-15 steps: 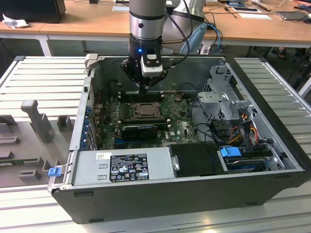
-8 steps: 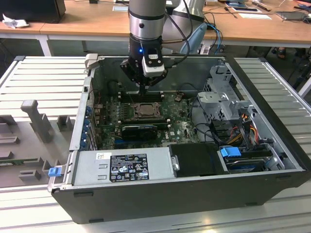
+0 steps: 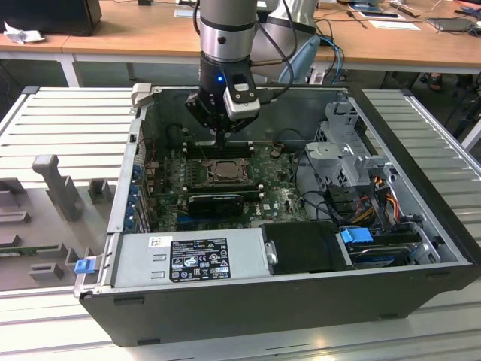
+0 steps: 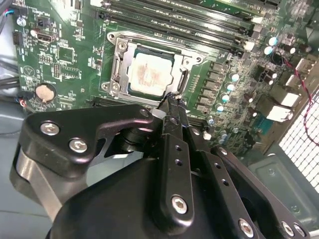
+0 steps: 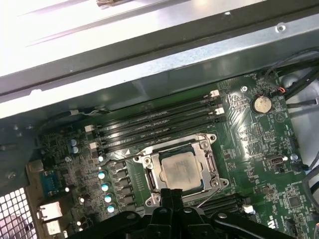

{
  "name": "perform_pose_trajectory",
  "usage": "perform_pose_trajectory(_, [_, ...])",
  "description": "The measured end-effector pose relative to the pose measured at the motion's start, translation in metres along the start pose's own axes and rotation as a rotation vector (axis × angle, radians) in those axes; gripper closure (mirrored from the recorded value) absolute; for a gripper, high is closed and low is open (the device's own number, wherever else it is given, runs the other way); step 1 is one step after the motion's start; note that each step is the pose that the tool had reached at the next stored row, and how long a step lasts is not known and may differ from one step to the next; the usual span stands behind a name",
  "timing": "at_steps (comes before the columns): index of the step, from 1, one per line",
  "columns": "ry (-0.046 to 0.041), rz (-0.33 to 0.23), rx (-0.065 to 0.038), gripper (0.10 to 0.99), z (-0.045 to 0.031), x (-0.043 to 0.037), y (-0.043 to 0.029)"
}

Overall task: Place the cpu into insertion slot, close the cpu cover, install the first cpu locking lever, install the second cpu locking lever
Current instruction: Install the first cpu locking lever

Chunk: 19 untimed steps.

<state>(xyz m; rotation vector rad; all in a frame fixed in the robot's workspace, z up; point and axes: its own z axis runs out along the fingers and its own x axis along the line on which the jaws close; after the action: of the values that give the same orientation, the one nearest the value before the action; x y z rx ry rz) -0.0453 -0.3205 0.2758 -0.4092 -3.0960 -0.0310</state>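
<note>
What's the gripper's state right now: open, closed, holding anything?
Gripper: closed, nothing held, tip at the edge of the socket where the chip sits.

The Universal Robots arm (image 3: 225, 22), a silver-grey cylinder banded in black at the wrist, carries a small blue light (image 3: 219, 77) and a grey-and-white camera block (image 3: 242, 98) on its side, with black cables (image 3: 274, 47) looping away behind it. Its gripper (image 4: 172, 99) is matte black throughout: broad linkage plates, slim tapering fingers (image 4: 174, 149) and a scatter of silver screw heads (image 4: 50, 128).
</note>
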Motion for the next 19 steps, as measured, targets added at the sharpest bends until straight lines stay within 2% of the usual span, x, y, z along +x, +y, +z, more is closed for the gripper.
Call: perform_pose_trajectory(19, [0.0030, -0.178, 0.004, 0.980, 0.0000, 0.0000, 0.0000])
